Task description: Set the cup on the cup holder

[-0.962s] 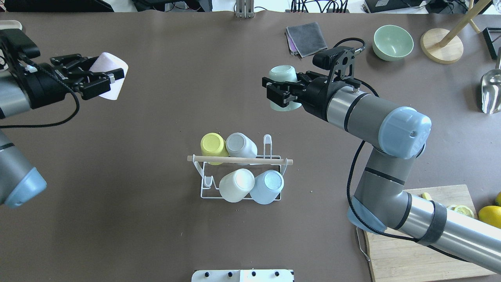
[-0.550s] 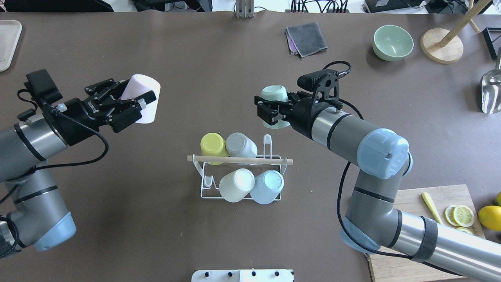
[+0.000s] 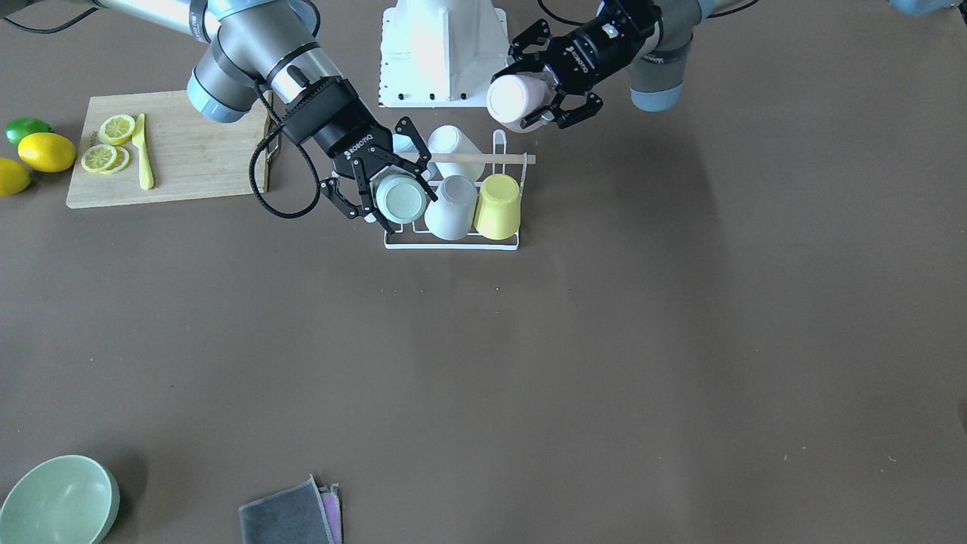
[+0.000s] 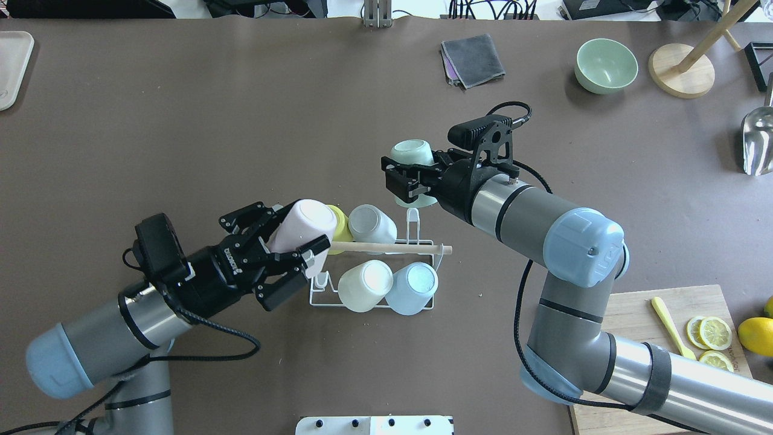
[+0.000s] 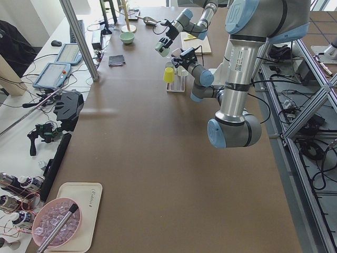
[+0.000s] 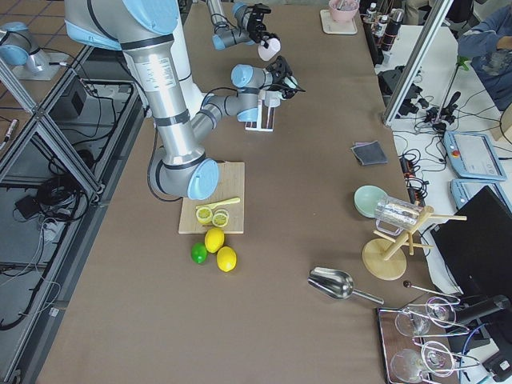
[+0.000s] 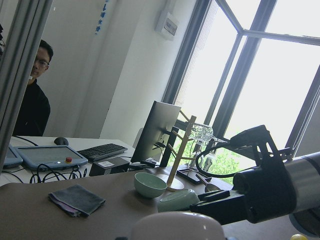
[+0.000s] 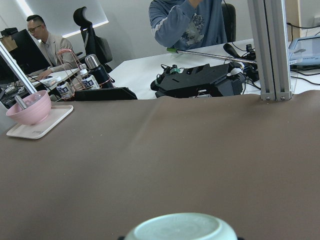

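left tool (image 4: 297, 232) clamps a pink cup (image 4: 307, 220) at the cup holder (image 4: 386, 247) end; right tool (image 4: 403, 179) clamps a mint cup (image 4: 410, 151) by its far side.

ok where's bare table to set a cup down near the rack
Bare table lies between the cup holder and the grey cloth, and from there to the white tray. Crowded at the holder: left gripper with pink cup, right gripper with green cup.
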You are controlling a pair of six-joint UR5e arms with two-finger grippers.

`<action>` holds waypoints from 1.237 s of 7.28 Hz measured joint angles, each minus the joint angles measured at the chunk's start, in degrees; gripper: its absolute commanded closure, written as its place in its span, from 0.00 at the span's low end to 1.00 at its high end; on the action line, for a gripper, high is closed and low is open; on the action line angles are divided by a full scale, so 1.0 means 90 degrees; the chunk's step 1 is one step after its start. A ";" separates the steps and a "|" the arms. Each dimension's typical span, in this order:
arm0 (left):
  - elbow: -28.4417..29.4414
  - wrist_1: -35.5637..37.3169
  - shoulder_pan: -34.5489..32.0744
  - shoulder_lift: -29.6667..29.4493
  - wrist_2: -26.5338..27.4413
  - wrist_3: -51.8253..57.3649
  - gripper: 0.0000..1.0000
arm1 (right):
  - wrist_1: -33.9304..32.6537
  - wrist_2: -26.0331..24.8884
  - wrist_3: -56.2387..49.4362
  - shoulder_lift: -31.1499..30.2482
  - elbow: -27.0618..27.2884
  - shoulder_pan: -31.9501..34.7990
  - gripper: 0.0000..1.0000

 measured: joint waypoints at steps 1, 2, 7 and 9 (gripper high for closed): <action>0.0012 -0.0155 0.0286 -0.0078 0.0096 0.0228 1.00 | 0.0006 0.0055 -0.0058 -0.0007 0.0016 -0.0028 1.00; 0.0050 -0.0437 0.0528 -0.0104 0.0132 0.0540 1.00 | 0.0029 0.0260 -0.0212 0.0007 0.0111 -0.0052 1.00; 0.0117 -0.0940 0.0767 -0.0036 0.0254 0.1174 1.00 | 0.0068 0.1350 -0.1888 -0.0100 0.0417 0.0037 1.00; 0.0270 -0.0919 0.0776 -0.0107 0.0318 0.1178 1.00 | 0.0088 0.1312 -0.2146 -0.0053 0.0143 0.0301 1.00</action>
